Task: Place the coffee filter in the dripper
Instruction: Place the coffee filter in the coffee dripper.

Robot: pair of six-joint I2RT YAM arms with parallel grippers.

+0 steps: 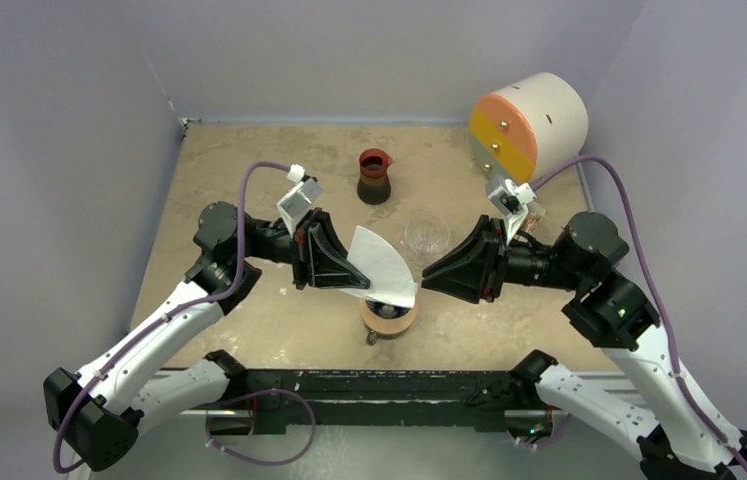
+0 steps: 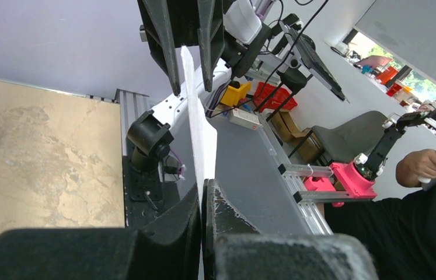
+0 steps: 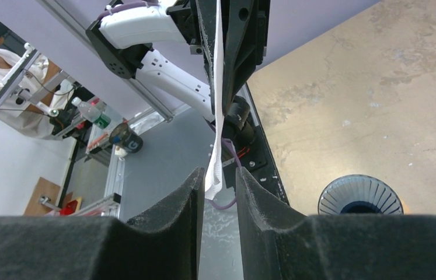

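Your left jaws are shut tight on the white paper coffee filter [image 1: 386,268], holding it up on edge over the front middle of the surface. Your right jaws stand part open, with the filter's far corner hanging in the gap between them. You cannot tell whether the paper touches either finger.

The small deep-blue ribbed cone dripper [image 3: 358,196] sits in a flat tan wooden ring [image 1: 389,322] near the front edge. From overhead the filter overlaps the dripper, but it is not yet in it.

The mottled tan, stone-like surface [image 1: 249,180] also carries a clear glass cup [image 1: 426,235] just behind the filter and a dark carafe with a red rim [image 1: 375,178] further back. A white cylinder with an orange-and-yellow face [image 1: 529,125] is at the back right corner.

Pale lilac walls [image 1: 69,100] close in three sides, and a black rail [image 1: 379,385] runs along the near edge. Past it the left wrist view shows red bins [image 2: 271,96], a grey chair [image 2: 349,137] and a person in a black shirt [image 2: 425,233].
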